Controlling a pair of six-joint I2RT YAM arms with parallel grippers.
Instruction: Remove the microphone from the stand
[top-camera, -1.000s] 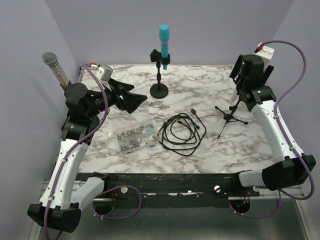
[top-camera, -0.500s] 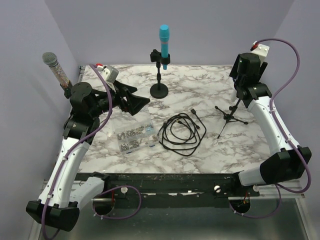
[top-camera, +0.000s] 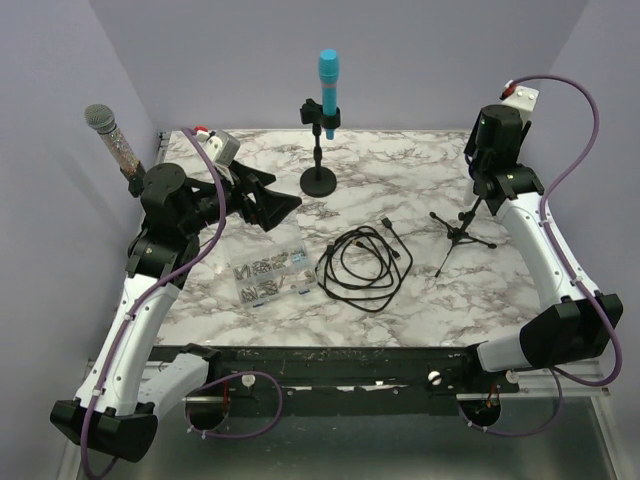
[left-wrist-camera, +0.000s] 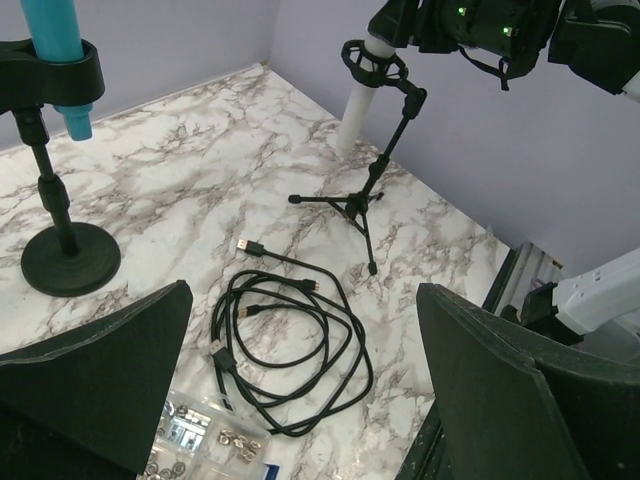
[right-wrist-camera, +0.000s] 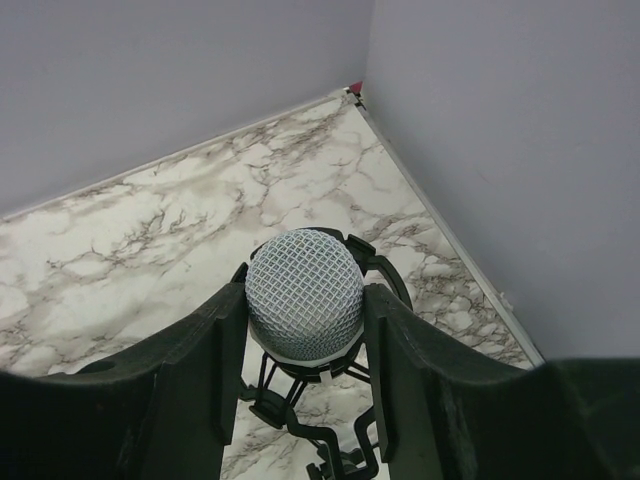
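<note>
Mic sits in the shock ring atop the tripod stand, at abt 3 o'clock on the table, near the right wall. Its long axis is near vertical, mesh head up, pointing straight at my right wrist cam. In the left wrist view the white body drops thru the ring w/ a slight lean. Right claw is over it from above, one finger each side of the mesh head at 9 and 3 o'clock. The pads look flush on the grille, so I read it as clamped on the head. From the top cam the claw hides the mic entirely.

Around it: the tripod legs splay on the marble, w/ one long leg reaching toward 7 o'clock. A black cable coil lies near that leg's tip but apart from it, mid-table. A clear parts box sits at 9 o'clock of the coil. A blue mic stands upright in its own clip on a round-base stand at 12 o'clock, well apart. A silver-headed mic is tilted at 10 o'clock by the left wall.

Left claw hangs over the table's left side, fingers spread wide, gripping nothing, facing 3 o'clock.

Surface is white marble w/ grey veins, w/ pale lilac walls around it. The right wrist cam shows the back-right corner at 12 o'clock of the mic head.
</note>
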